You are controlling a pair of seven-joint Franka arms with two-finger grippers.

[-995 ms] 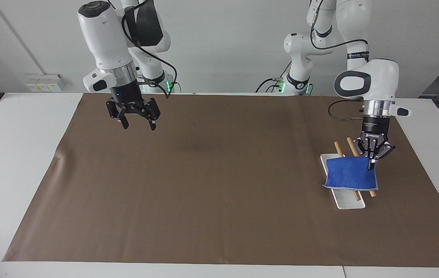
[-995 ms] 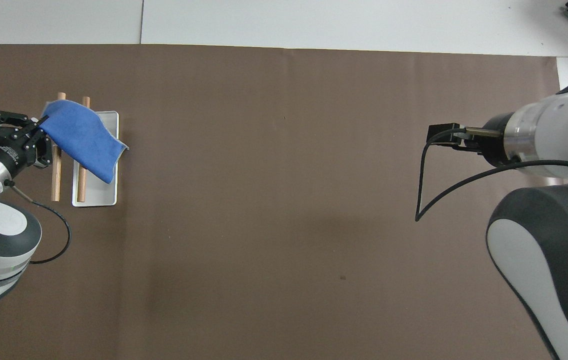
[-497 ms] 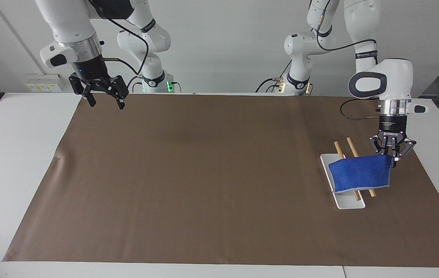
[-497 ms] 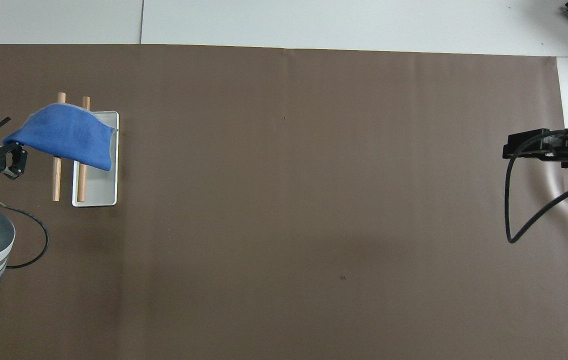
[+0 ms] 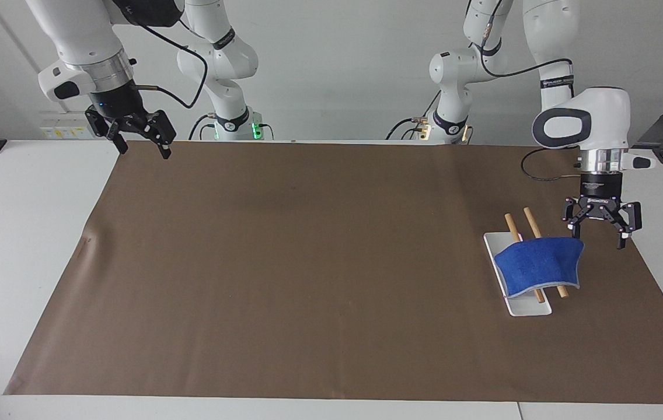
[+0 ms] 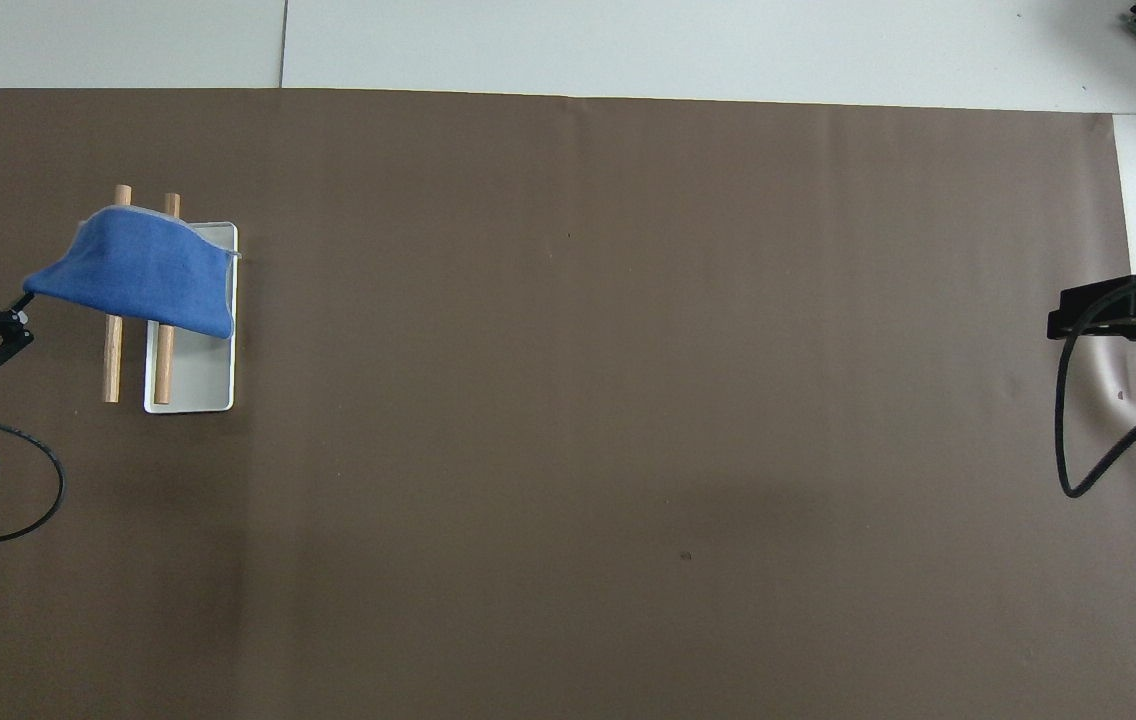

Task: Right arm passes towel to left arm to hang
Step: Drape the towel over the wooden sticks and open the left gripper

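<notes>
The bright blue towel (image 5: 538,265) hangs draped over two wooden rods (image 5: 531,221) that run side by side along the length of a white tray (image 5: 527,306). It also shows in the overhead view (image 6: 143,275), across both rods (image 6: 111,360). My left gripper (image 5: 597,236) is open and empty, well above the mat just beside the towel's edge, a fingertip still at its corner. My right gripper (image 5: 145,150) is open and empty, raised over the mat's corner at the right arm's end.
A brown mat (image 5: 308,262) covers most of the white table (image 5: 22,233). In the overhead view only the right arm's black wrist mount and cable (image 6: 1118,310) show at the edge.
My left gripper has let go of the towel, opened, and drawn away toward its end; the towel now rests on the rods. My right gripper has risen and pulled back toward its end.
</notes>
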